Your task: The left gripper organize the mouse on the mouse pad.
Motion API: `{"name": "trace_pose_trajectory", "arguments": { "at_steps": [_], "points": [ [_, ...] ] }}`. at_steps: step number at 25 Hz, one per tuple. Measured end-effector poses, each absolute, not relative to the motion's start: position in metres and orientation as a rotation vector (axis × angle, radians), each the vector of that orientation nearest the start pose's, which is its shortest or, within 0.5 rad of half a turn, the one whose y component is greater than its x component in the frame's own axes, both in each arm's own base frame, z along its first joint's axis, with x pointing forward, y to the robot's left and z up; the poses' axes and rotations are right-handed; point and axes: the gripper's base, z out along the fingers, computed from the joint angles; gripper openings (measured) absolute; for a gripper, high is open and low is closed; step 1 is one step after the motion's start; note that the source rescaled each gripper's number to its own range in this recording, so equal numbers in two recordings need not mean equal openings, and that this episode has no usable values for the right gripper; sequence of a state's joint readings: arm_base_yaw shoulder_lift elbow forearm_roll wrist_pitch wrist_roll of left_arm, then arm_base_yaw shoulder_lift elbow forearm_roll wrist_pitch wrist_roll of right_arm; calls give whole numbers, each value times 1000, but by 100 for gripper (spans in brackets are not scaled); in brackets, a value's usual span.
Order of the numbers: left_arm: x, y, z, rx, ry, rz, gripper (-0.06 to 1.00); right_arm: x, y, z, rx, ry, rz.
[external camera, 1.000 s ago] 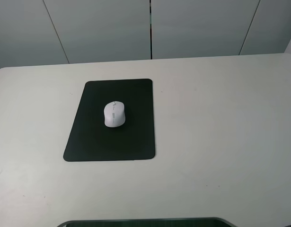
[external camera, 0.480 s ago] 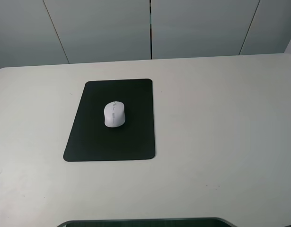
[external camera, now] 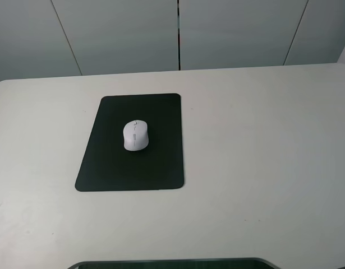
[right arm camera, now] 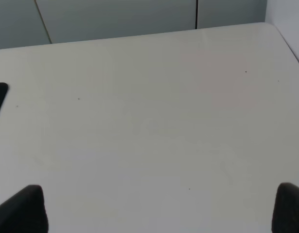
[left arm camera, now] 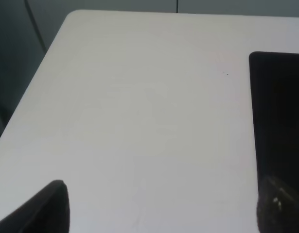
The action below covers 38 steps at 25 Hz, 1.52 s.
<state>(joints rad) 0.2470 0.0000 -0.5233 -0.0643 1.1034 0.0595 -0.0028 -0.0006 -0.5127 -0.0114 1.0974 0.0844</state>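
The mouse [external camera: 136,135] sits on the mouse pad [external camera: 110,168] — both grippers' fingers spread, holding nothing; no readable writing.

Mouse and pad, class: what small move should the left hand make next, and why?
Probably none beyond staying clear: the mouse already rests wholly on the mouse pad, near its middle. The left hand is open over bare table, holding nothing.

The mouse [external camera: 136,135] has a smooth, satin white-grey plastic shell; the mouse pad [external camera: 113,168] is matt black; the table [external camera: 262,157] is smooth, matt off-white.
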Motion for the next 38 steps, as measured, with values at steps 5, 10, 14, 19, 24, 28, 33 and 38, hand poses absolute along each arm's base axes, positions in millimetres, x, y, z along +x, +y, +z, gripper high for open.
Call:
{"name": "trace_pose_trajectory", "arguments": {
  "at_steps": [5, 10, 14, 19, 24, 28, 33, 38],
  "points": [
    [-6, -7, 278, -188, 2053, 104, 95, -8, -1, 278, 91, 2066, 37],
    [-6, -7, 278, -154, 2053, 82, 95, -8, -1, 278, 91, 2066, 37],
    [-6, -7, 278, -140, 2054, 72, 95, -8, -1, 278, 91, 2066, 37],
    [-6, -7, 278, -144, 2053, 70, 95, -8, -1, 278, 91, 2066, 37],
    [-6, -6, 278, -194, 2050, 59, 95, -8, -1, 278, 91, 2066, 37],
    [-6, -6, 278, -203, 2049, 58, 95, -8, -1, 278, 91, 2066, 37],
    [-6, -6, 278, -203, 2049, 58, 95, -8, -1, 278, 91, 2066, 37],
    [-6, -6, 278, -203, 2049, 58, 95, -8, -1, 278, 91, 2066, 37]
  ]
}}
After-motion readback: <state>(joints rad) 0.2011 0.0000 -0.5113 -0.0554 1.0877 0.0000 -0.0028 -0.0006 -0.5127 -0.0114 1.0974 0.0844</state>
